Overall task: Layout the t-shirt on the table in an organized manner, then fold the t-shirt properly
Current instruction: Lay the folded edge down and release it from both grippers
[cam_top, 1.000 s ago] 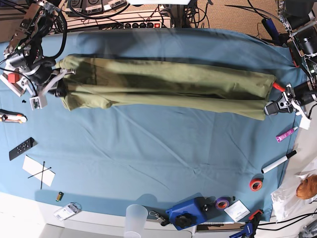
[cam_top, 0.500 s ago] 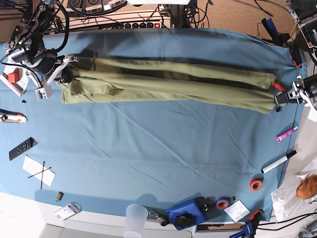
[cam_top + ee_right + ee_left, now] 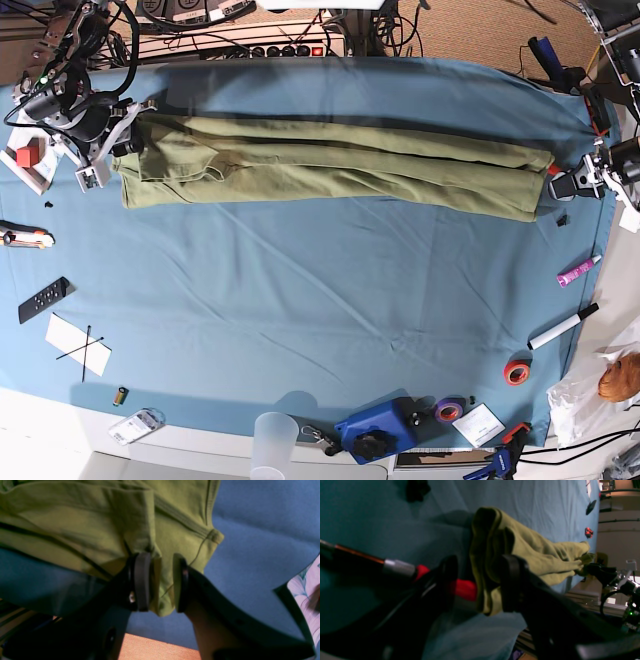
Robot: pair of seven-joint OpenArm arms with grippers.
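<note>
The t-shirt (image 3: 330,165) is lying stretched in a long band across the far part of the desk (image 3: 330,300), so bunched that sleeves and collar are hard to make out. The left hand (image 3: 480,580) is sitting at its right end with the pads spread apart and the cloth edge loose beside them. The right hand (image 3: 161,582) is at the left end, its pads parted too, with a fold hanging in the gap; can't tell if it's pinching anything. A marker (image 3: 563,326), tape roll (image 3: 517,373) and remote (image 3: 43,299) are lying around the near side, well clear.
</note>
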